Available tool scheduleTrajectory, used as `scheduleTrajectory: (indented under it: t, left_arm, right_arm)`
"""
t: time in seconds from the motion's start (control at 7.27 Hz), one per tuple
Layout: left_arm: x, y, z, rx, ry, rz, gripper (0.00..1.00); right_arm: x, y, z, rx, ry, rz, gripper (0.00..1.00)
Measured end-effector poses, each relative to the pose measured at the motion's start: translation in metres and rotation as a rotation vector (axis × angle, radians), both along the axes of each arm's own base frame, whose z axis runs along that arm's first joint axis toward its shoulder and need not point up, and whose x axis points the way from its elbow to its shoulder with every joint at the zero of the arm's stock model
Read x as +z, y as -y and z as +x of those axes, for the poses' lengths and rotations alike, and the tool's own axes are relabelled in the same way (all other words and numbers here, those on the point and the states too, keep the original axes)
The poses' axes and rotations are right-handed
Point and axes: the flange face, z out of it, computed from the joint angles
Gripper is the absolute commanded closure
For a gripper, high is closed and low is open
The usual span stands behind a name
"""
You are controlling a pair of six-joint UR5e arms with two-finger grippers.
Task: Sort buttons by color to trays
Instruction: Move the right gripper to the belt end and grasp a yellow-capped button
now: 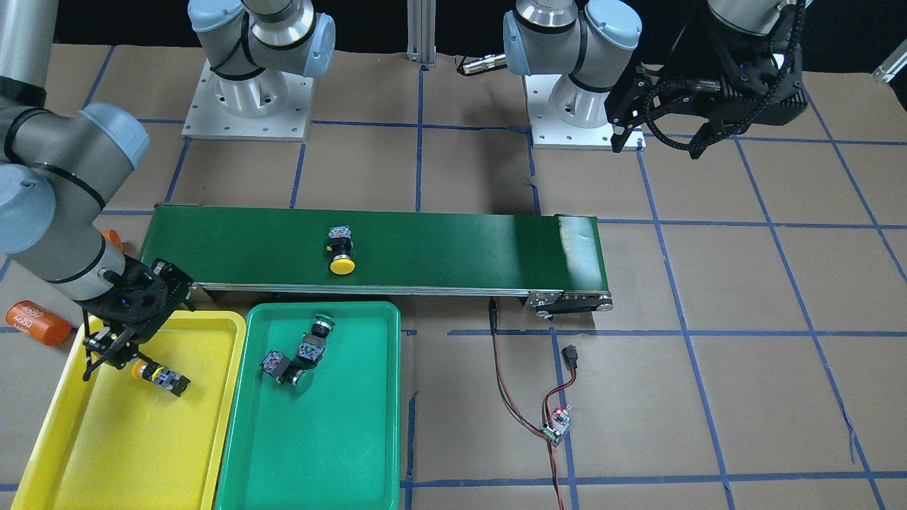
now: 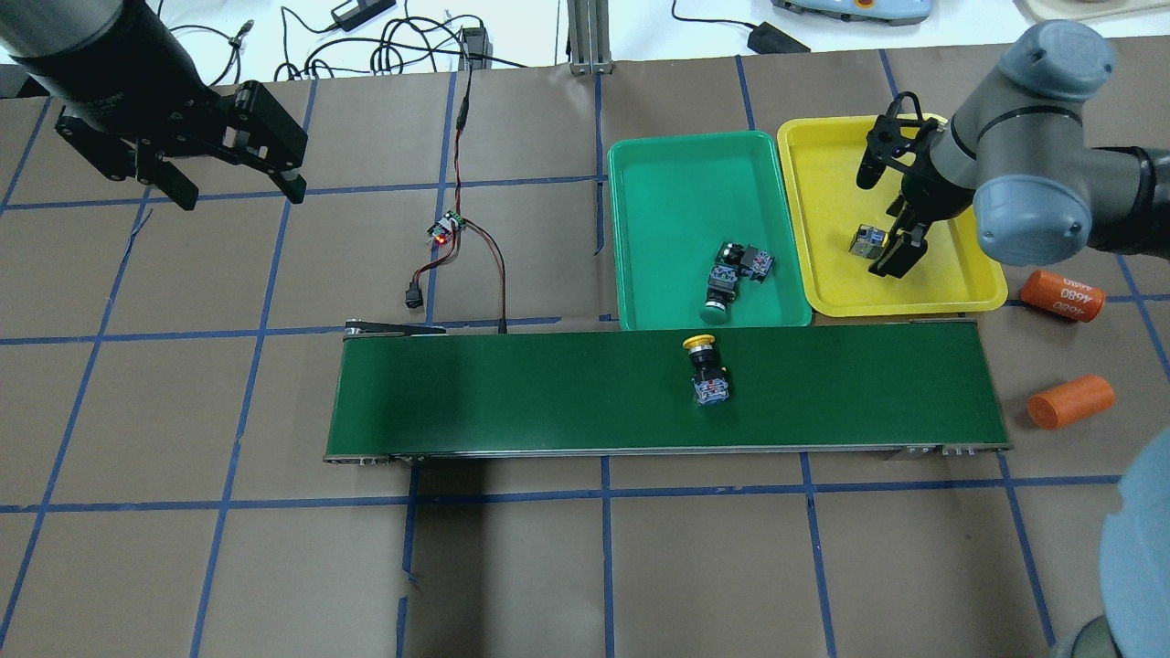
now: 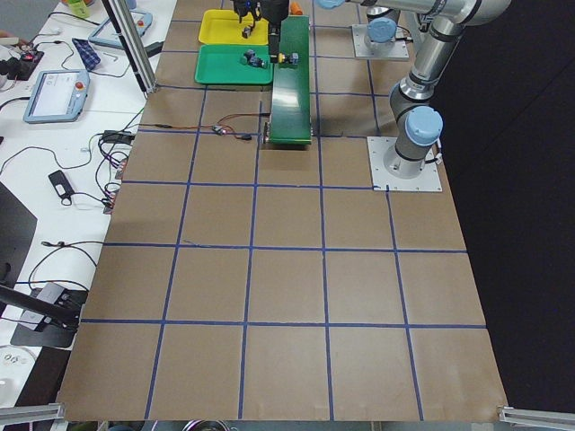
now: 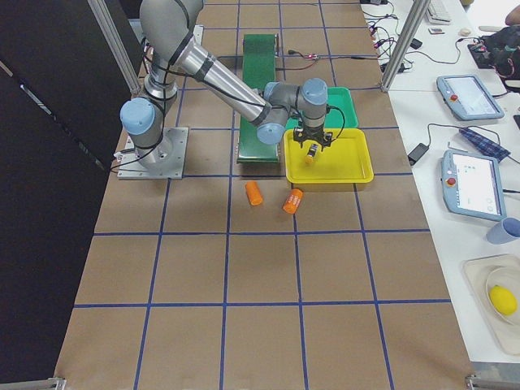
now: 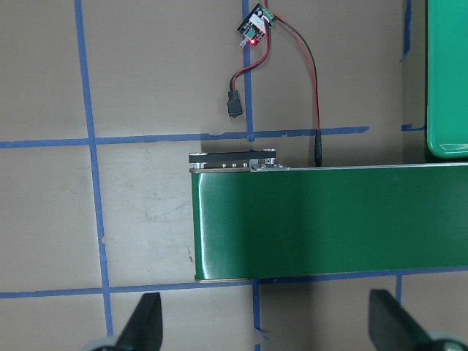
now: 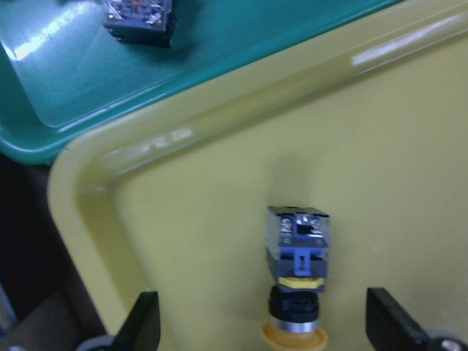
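My right gripper [image 2: 882, 219] is open over the yellow tray [image 2: 823, 274]. A yellow button [image 6: 296, 270] lies on the tray floor between its spread fingers, and also shows in the front-facing view [image 1: 159, 375]. A second yellow button [image 2: 702, 366] lies on the dark-green conveyor belt [image 2: 548, 393]. Two green buttons [image 2: 727, 283] [image 2: 757, 260] lie together in the green tray [image 2: 676, 183]. My left gripper [image 2: 238, 192] is open and empty, high over the table at the far left, above the belt's left end [image 5: 234, 219].
Two orange cylinders [image 2: 1062, 295] [image 2: 1069, 401] lie on the table right of the belt and yellow tray. A small circuit board with red and black wires [image 2: 447, 228] lies left of the green tray. Blue tape lines grid the brown table.
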Motion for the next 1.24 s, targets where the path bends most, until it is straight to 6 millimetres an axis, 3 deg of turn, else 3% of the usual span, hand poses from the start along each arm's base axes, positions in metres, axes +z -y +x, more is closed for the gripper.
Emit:
scheduleTrajectory:
  t: [0.28, 0.69, 0.96, 1.24]
  left_arm:
    - [0.0, 0.0, 0.0, 0.0, 0.0, 0.0, 0.0]
    - [0.0, 0.0, 0.0, 0.0, 0.0, 0.0, 0.0]
    - [0.0, 0.0, 0.0, 0.001, 0.0, 0.0, 0.0]
    - [0.0, 0.0, 0.0, 0.0, 0.0, 0.0, 0.0]
  right_arm:
    - [0.029, -0.05, 0.05, -0.234, 0.009, 0.074, 0.0]
    - [0.024, -0.125, 0.08, -0.563, 0.016, 0.146, 0.0]
    - [0.013, -0.148, 0.116, -0.721, -0.002, 0.186, 0.0]
    - [0.003, -0.151, 0.147, -0.777, -0.005, 0.179, 0.02]
